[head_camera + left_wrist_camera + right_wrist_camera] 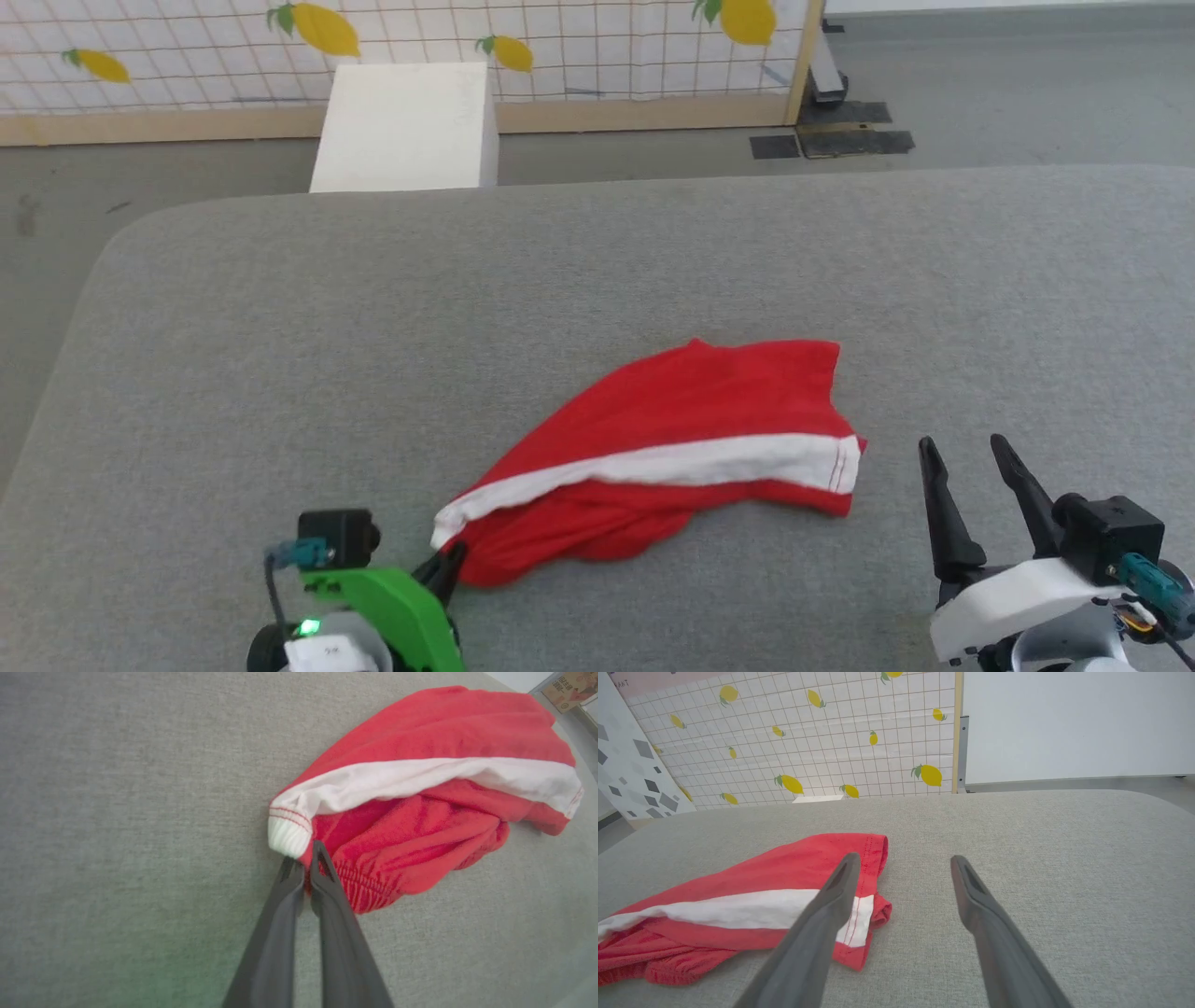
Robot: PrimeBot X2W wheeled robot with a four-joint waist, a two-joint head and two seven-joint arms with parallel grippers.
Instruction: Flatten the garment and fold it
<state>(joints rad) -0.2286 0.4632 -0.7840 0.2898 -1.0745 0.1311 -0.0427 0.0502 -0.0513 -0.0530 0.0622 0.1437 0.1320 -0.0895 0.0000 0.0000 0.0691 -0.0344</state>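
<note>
Grey fabric-covered table [280, 327], left gripper [446, 567] pinching red soft-fabric shorts with white side stripe [672, 420] at waistband.
Dark left fingers pressed together on elastic waistband corner; garment bunched mid-table, long axis running from that corner out rightward, leg hem pointing at right gripper [962, 448], which is spread, empty, just beside hem, so nearer arm for that end.

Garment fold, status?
Copy: left end effector shut on garment; right end effector open, apart from it; garment bunched, unfolded; no obstruction seen.
</note>
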